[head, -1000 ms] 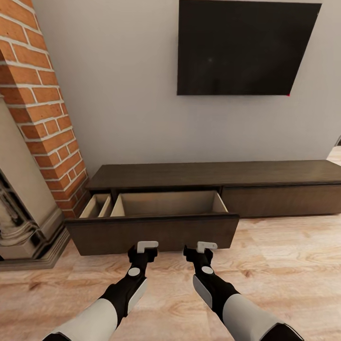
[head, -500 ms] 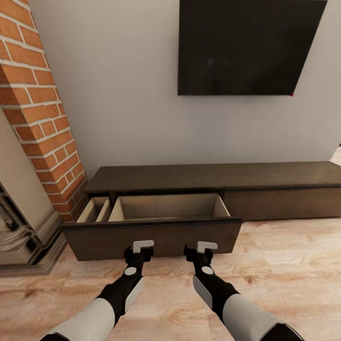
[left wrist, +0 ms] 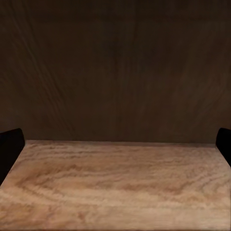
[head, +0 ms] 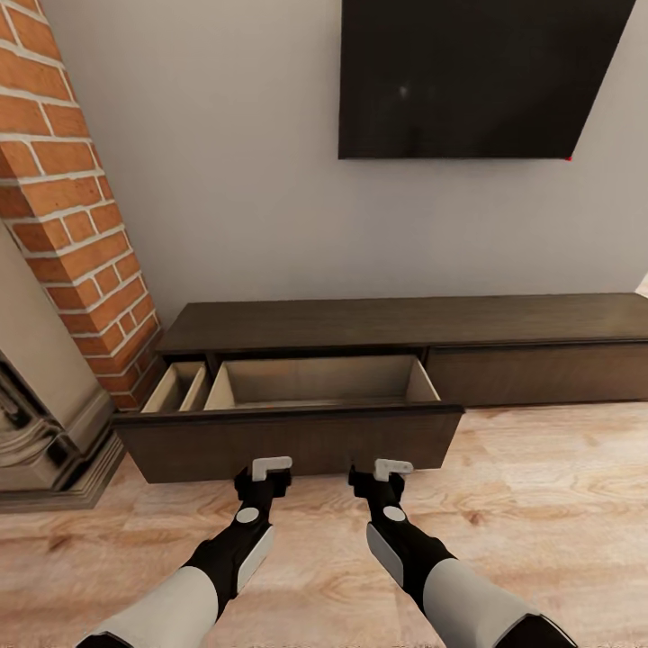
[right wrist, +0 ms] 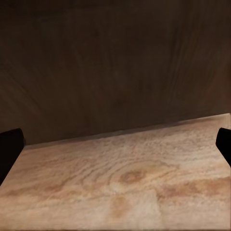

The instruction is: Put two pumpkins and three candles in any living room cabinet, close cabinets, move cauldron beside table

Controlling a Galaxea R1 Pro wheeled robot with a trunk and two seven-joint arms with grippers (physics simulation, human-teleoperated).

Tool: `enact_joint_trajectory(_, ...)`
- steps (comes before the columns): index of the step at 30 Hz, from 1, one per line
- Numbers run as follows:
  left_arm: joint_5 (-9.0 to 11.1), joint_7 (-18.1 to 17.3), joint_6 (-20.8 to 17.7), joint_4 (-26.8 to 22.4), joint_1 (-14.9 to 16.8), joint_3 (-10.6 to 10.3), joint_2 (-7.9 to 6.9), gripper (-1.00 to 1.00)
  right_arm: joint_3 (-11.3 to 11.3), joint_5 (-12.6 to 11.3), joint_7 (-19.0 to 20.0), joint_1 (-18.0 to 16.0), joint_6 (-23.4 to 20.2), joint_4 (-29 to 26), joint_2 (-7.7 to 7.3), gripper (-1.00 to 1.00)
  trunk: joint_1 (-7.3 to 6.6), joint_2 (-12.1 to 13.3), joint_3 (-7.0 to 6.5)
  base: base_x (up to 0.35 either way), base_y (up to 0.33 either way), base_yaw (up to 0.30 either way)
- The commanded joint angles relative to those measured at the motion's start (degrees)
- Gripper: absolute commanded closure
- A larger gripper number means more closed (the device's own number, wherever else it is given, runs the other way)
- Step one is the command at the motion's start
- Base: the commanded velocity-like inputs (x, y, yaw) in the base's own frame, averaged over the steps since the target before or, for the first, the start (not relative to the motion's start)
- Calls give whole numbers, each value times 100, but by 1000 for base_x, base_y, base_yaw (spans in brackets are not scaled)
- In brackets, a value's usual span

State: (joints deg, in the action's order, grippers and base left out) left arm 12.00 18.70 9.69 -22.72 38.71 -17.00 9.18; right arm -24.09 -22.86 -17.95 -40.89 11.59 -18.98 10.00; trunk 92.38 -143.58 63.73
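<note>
I had the cabinet (head: 405,326) straight ahead at twelve o'clock, low against the grey wall (head: 234,180), its long dark top bare. Its wide drawer (head: 297,423) stood pulled out toward me, pale wood inside, with nothing I could see lying in it; a narrower compartment (head: 180,387) sat open beside it at about eleven o'clock. The right-hand drawer front (head: 540,373) was flush with the cabinet.

A brick column (head: 72,207) and a pale carved fireplace surround (head: 36,423) crowded the cabinet's left end at ten o'clock. A dark wall-mounted screen (head: 468,76) hung above at one o'clock. Light wooden floor (head: 540,504) ran under everything.

The left gripper (head: 270,468) and right gripper (head: 391,469) were both held low, just short of the pulled-out drawer's dark front, side by side and apart from each other.

From the head I could not judge the jaws. The wrist cameras settled it: each showed its two black fingertips (left wrist: 9,147) (right wrist: 9,149) at opposite edges of the picture, jaws spread wide and holding nothing, with the dark drawer front (left wrist: 115,67) (right wrist: 115,62) close ahead and floorboards below.
</note>
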Motion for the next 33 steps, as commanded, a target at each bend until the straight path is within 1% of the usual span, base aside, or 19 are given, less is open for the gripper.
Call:
enact_joint_trajectory(1, 57, 37, 28, 4, 5, -49, -4, -100, -49, -54, -33, -7, 33, 9, 0, -100, 1, -4, 28, 0, 0, 0)
enact_joint_trajectory(13, 57, 37, 42, 4, 5, -49, -4, -100, -51, -44, -32, -7, 62, 9, 0, -100, 32, -20, 293, 0, 0, 0)
enact_joint_trajectory(23, 57, 30, 46, 4, 5, -53, -4, -100, -48, -43, -33, -7, 67, 9, -5, -100, 32, -20, 293, 8, 2, 0)
enact_joint_trajectory(33, 57, 37, 42, 4, 5, -49, -4, -100, -46, -43, -30, -7, 97, 9, -7, -100, 32, -20, 293, 134, 69, 0)
